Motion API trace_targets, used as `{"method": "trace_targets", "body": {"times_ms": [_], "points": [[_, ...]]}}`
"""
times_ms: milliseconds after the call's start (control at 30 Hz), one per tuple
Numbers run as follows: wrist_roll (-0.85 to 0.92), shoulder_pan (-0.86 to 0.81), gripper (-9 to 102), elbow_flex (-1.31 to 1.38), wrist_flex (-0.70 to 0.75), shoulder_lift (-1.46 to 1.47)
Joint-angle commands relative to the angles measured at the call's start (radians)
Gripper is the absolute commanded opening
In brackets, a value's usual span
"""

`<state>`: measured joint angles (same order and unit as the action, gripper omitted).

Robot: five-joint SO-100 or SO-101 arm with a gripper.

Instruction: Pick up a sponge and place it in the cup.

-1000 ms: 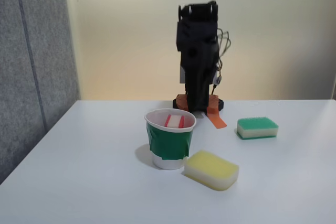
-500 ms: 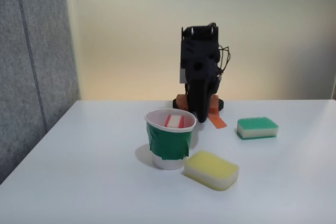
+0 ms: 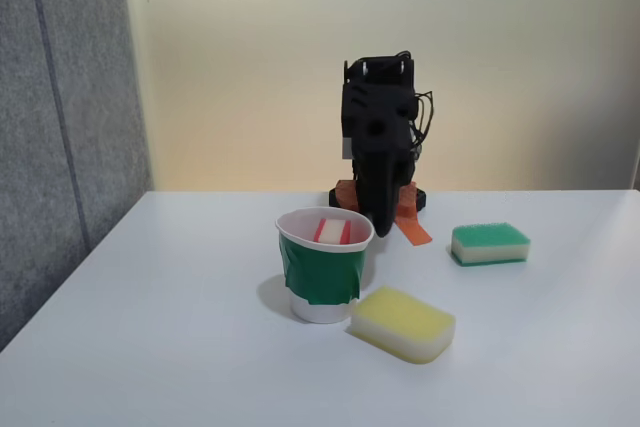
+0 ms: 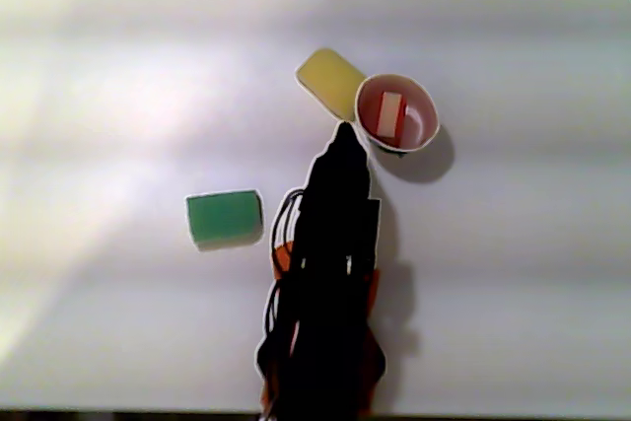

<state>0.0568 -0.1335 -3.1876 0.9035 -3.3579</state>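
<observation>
Inside the cup (image 3: 322, 269) stands the sponge (image 3: 333, 230), its red faces and white middle layer seen edge-on in the fixed view, while the other view looks straight down into the round rim (image 4: 396, 112) and shows the same sponge (image 4: 389, 114) as a narrow red-and-white strip leaning toward one wall. Only the fixed view shows the broad dark green tape band round the white paper body; only the view from above shows how the tapered black gripper (image 4: 344, 130) ends just beside the rim, between the cup and the yellow sponge (image 4: 331, 80). Its tip looks like a single dark point there, and in the fixed view the gripper (image 3: 380, 227) hangs downward just behind the cup, so whether the fingers are parted or together cannot be told. Three sponges are visible: the red one in the cup, one rounded, porous yellow sponge (image 3: 403, 323) touching or nearly touching the cup's base, well forward of the fingertips, and one green-topped sponge (image 3: 489, 243) with a pale lower layer, lying well apart to the side on the smooth white table (image 3: 180, 347). One cup, one arm.
</observation>
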Motion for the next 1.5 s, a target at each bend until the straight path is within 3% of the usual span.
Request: {"method": "trace_targets", "body": {"times_ms": [0,300,1467], "points": [[0.005,-0.006,0,-0.046,0.074,-0.006],[-0.021,0.025,0,-0.046,0.379,-0.008],[-0.084,0.018,0,-0.046,0.385,-0.009]]}}
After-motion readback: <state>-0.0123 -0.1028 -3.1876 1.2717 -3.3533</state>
